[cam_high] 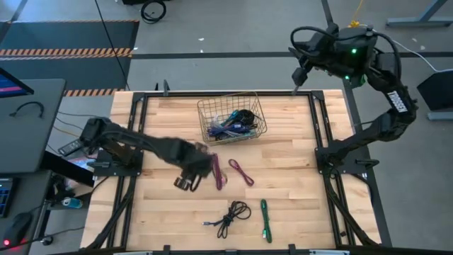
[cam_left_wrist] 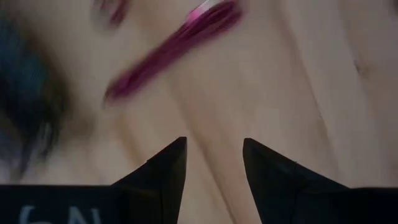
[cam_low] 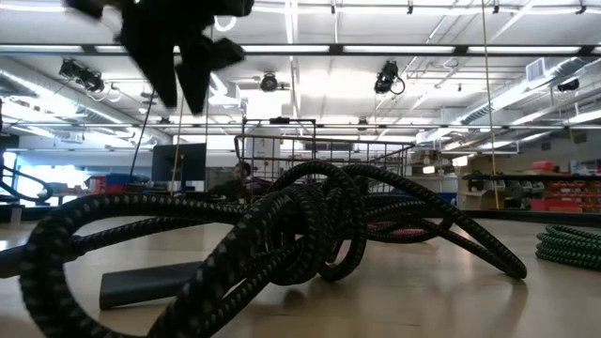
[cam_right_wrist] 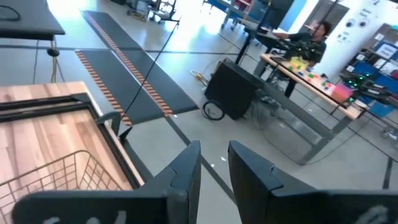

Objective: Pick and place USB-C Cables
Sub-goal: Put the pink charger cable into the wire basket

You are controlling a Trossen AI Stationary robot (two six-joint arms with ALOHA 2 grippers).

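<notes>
Your left tool (cam_high: 187, 183), part-open and empty beside the magenta cable (cam_high: 217, 171), should pinch that light, floppy bundle mid-fold.

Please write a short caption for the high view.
Left gripper hovers open beside a purple cable; wire basket holds more cables.

Motion blur smears the left gripper (cam_high: 190, 178) in the overhead view, so its jaws cannot be made out there. Its wrist camera shows a streaked magenta cable (cam_left_wrist: 177, 50) and an unreadable dark teal smudge (cam_left_wrist: 28, 106) cut off at the frame edge. Inside the wire basket (cam_high: 209, 108), the tangled cables (cam_high: 232, 125) are too small to count. At desk level, the black cable (cam_low: 282, 235) hides the lower part of the basket.
</notes>
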